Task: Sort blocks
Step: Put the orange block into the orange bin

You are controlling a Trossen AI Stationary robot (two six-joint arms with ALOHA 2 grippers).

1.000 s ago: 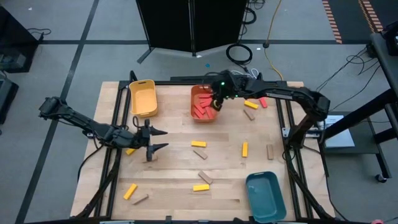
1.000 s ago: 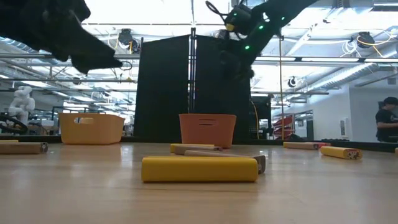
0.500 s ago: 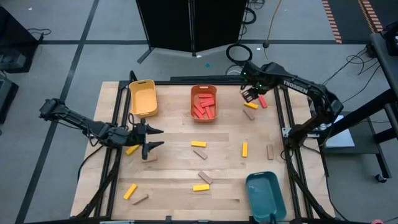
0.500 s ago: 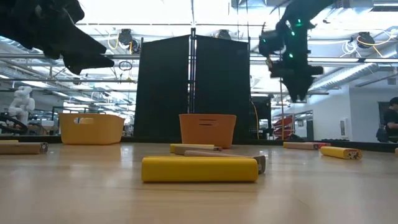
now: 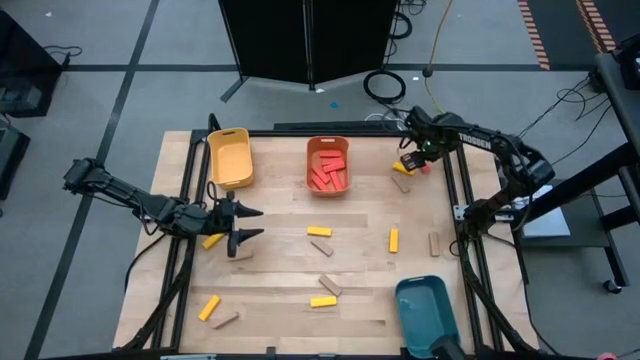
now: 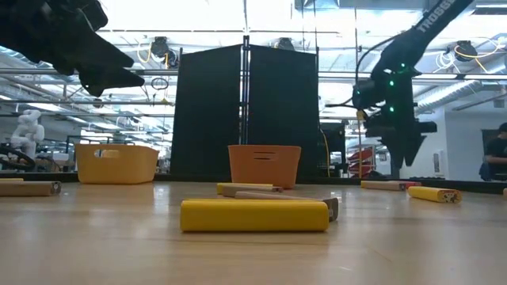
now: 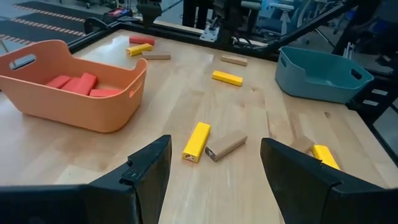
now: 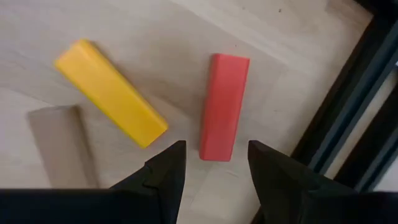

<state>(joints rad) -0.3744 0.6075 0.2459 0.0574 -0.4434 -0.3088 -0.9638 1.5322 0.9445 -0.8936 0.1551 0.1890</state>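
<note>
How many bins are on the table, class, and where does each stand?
3: the yellow bin at the far left, the orange bin at the far middle, the teal bin at the near right.

Three bins [image 5: 229, 157]; about nineteen blocks [image 5: 319, 231]: red, yellow, tan.

The wooden table [image 5: 280, 215] carried three bins: a yellow bin [image 5: 229, 156] and an orange bin [image 5: 328, 165] along the far edge, and a teal bin [image 5: 426, 314] at the near edge. Loose blocks [image 5: 319, 231] lay scattered; a red block [image 8: 224, 106] and a yellow block [image 8: 111, 92] lay just under the right gripper [image 8: 212, 158].
</note>
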